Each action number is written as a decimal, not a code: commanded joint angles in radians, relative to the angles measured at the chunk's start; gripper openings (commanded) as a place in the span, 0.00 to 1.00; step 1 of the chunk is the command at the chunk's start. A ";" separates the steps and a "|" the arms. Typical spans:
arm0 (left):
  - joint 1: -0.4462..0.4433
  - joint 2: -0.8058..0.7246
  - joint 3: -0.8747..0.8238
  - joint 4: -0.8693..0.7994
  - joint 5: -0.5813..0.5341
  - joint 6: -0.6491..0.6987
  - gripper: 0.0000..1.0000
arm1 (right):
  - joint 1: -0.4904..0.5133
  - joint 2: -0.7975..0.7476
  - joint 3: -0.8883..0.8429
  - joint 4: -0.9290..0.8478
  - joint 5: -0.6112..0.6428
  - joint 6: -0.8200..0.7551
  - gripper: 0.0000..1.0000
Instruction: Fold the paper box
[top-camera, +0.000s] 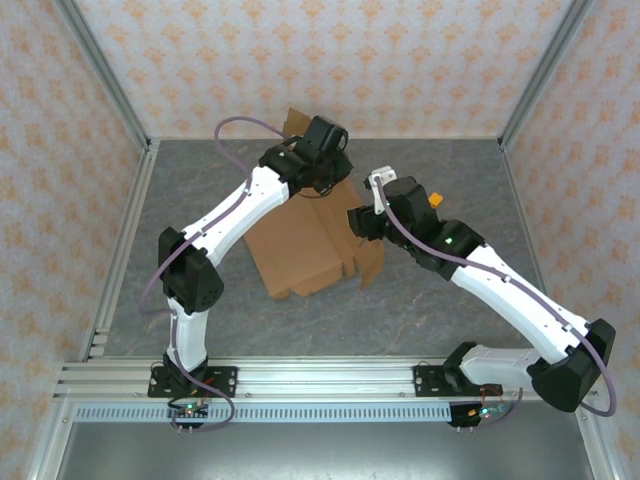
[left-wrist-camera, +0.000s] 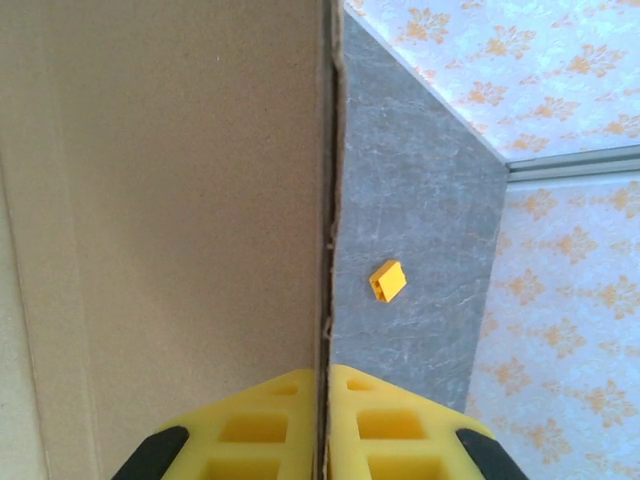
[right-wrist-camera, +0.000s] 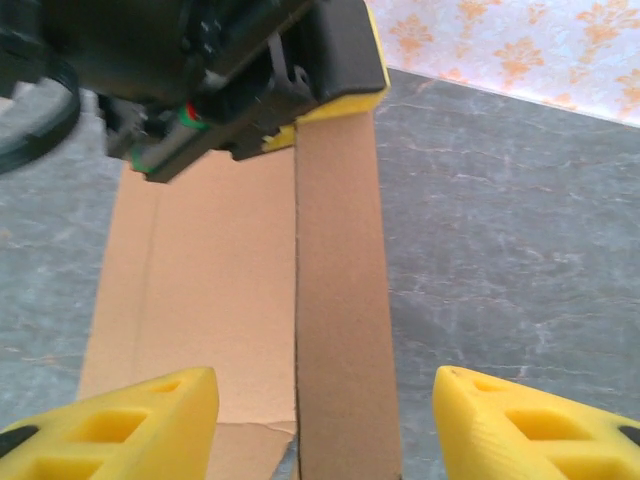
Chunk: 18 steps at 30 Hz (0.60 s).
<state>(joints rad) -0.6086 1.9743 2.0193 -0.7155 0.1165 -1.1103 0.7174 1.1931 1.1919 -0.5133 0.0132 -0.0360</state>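
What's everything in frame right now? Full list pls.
paper box: one, brown cardboard, mid-table, partly folded, one flap upright
small orange block: one, orange-yellow, on the table, apart from the box
table: one, grey stone-look, under everything
walls: pink with orange pattern, around the table
aluminium rail: silver, near edge, carrying the arm bases
left arm: one, white and black, reaching over the box
right arm: one, white and black, reaching in from the right
left claw: yellow fingers, shut on the upright flap's edge
right claw: yellow fingers, open, flap between them
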 joint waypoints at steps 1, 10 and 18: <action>0.005 0.015 0.033 -0.026 -0.010 -0.048 0.10 | 0.005 0.037 0.033 -0.024 0.090 -0.093 0.57; 0.010 0.032 0.044 -0.035 -0.003 -0.054 0.11 | 0.023 0.118 0.055 0.018 0.194 -0.157 0.39; 0.010 0.049 0.044 -0.027 0.020 -0.071 0.13 | 0.042 0.163 0.062 0.044 0.279 -0.200 0.30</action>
<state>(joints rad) -0.6067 2.0171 2.0289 -0.7296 0.1268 -1.1561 0.7528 1.3449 1.2255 -0.4919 0.2146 -0.2077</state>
